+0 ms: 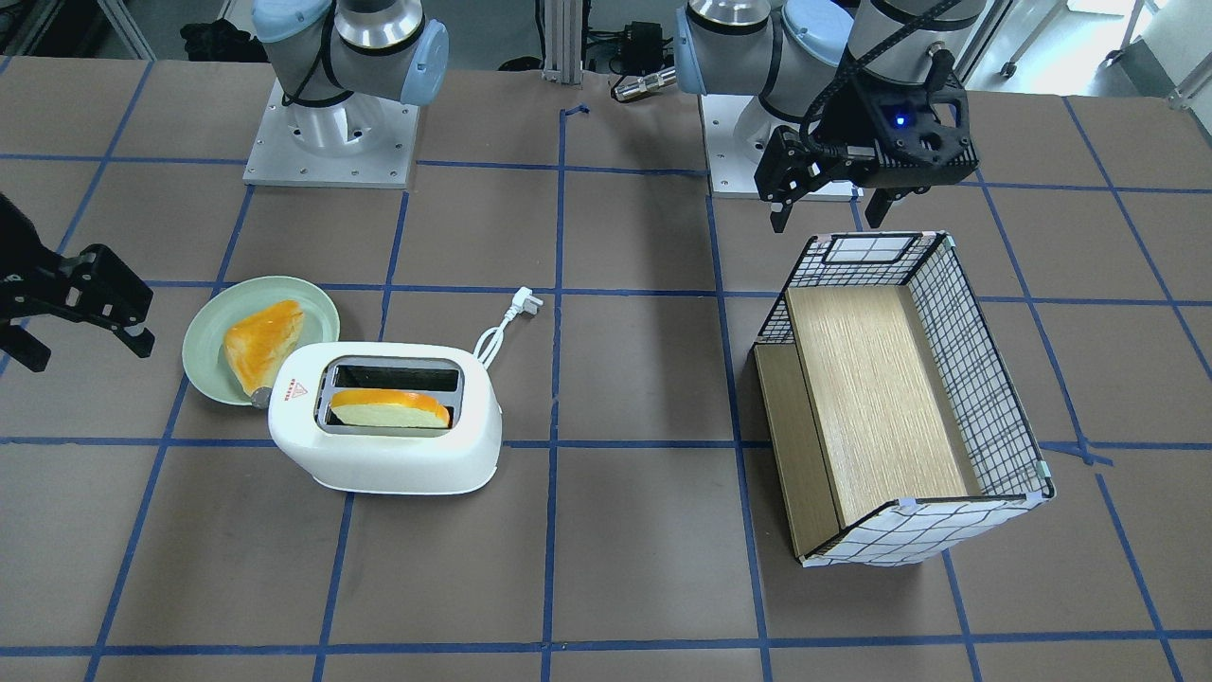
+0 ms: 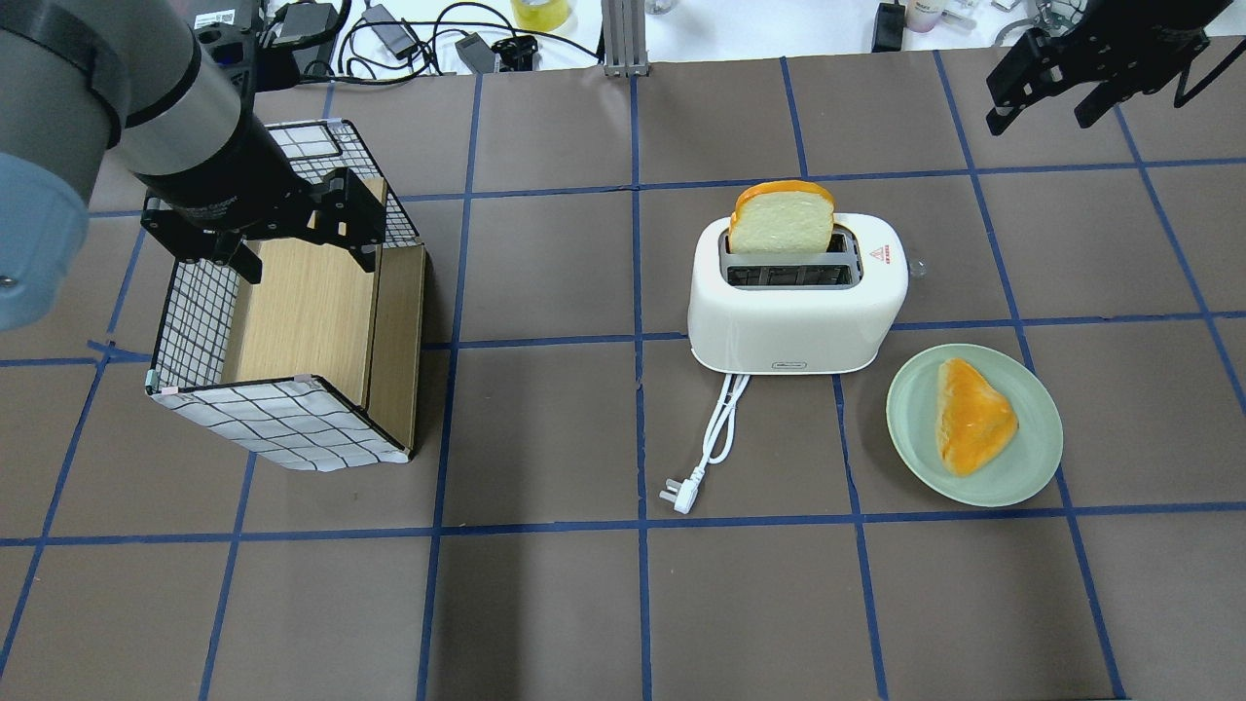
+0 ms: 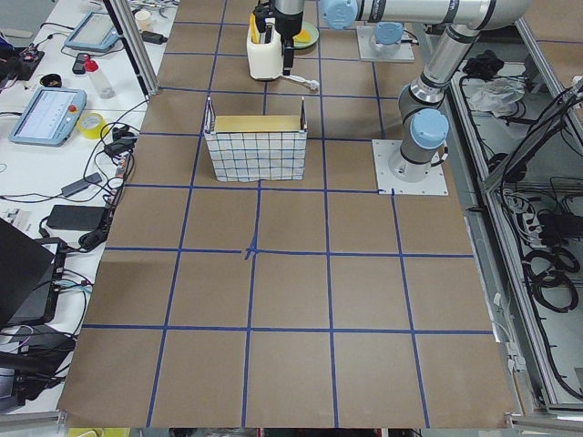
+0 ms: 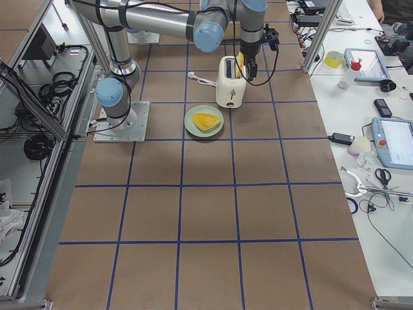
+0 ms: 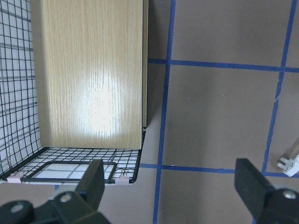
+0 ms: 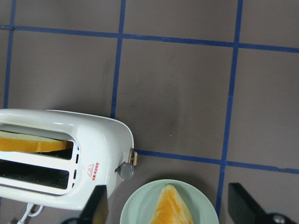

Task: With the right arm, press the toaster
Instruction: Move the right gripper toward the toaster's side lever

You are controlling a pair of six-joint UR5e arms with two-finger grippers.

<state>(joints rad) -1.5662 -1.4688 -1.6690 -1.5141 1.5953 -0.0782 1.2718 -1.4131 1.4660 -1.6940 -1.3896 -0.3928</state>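
Note:
The white two-slot toaster (image 2: 793,316) stands mid-table with a bread slice (image 2: 782,219) upright in one slot. It also shows in the front view (image 1: 388,455) and the right wrist view (image 6: 60,149). Its grey lever knob (image 6: 125,171) sticks out of the end that faces the plate. My right gripper (image 2: 1040,119) is open and empty. It hangs high, beyond and to the right of the toaster, clear of it, and also shows in the front view (image 1: 85,349). My left gripper (image 2: 307,265) is open and empty above the grid-patterned box (image 2: 292,321).
A pale green plate (image 2: 1037,458) with a second bread slice (image 2: 971,414) lies right of the toaster, close to the lever end. The toaster's white cord and plug (image 2: 681,492) trail toward the robot. The grid-patterned wooden box (image 1: 890,398) lies on its side on the left.

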